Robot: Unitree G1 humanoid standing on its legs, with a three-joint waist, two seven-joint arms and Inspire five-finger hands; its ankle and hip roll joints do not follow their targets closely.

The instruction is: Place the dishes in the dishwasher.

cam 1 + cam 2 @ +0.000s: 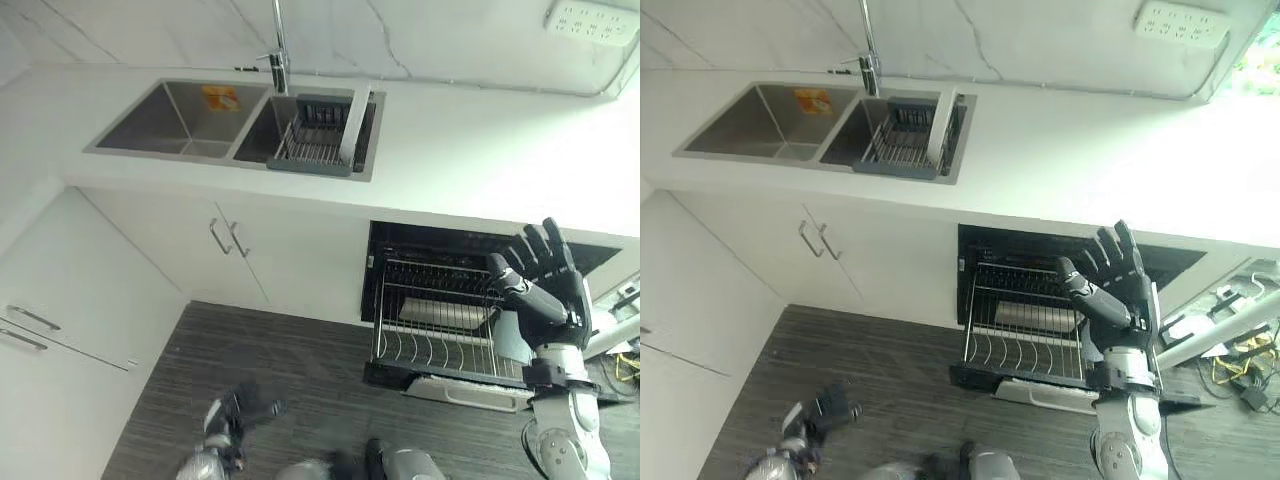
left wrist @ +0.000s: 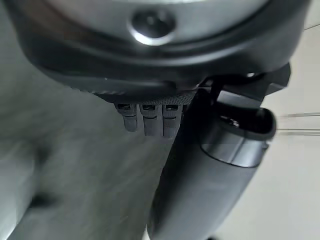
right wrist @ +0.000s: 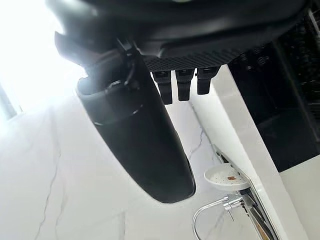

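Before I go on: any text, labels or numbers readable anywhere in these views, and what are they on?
No text can be read.
Orange sticker on the back wall of the left sink basin: print too small and blurred to read.
White power strip on the wall: no legible marking.
Dishwasher rack and plate: no writing visible.

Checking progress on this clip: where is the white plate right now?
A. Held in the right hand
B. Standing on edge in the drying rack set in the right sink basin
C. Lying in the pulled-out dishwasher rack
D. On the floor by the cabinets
B: the white plate stands on edge in the drying rack in the sink, while the right hand is raised, open and empty, by the dishwasher rack.
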